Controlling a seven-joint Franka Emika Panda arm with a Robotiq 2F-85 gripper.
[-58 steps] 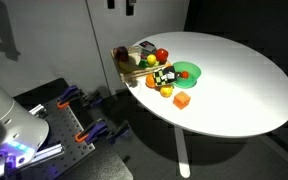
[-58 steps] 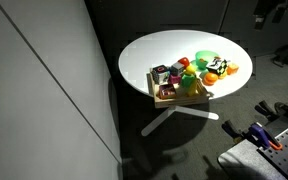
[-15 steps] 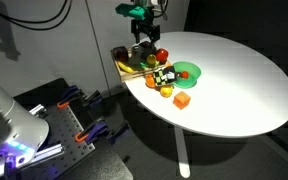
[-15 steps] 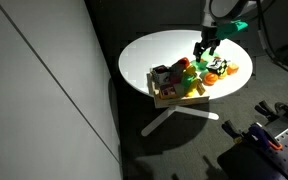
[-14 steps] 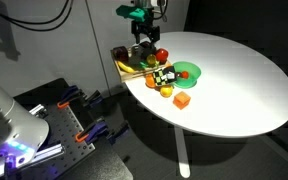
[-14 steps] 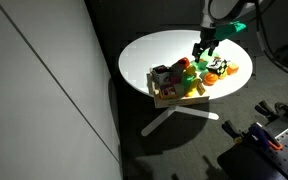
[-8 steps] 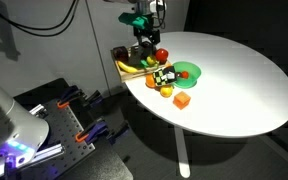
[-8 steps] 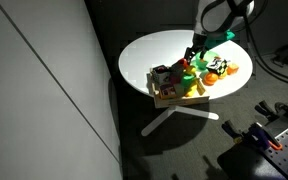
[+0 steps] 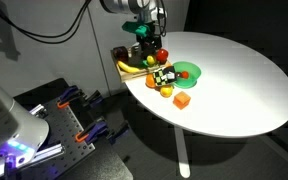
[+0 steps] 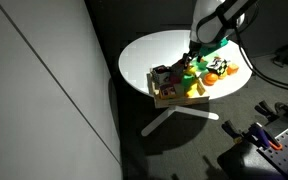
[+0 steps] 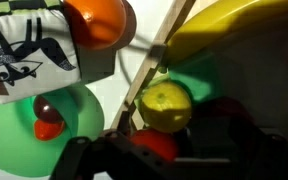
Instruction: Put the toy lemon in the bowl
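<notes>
- The gripper (image 9: 144, 43) has dropped toward the round white table (image 9: 234, 80).
- Jaws spread around small yellow plastic toy lemon (image 11: 167, 106); shallow green plastic bowl (image 11: 79, 112) waits beside.

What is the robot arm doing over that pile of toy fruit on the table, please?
The arm's gripper hovers low over the toy fruit near the edge of the round table. In the wrist view the toy lemon lies just ahead of the fingers, beside the banana. The jaws look open, so nothing seems to be grasped. The green bowl sits close by, and the lemon is not in it yet.
</notes>
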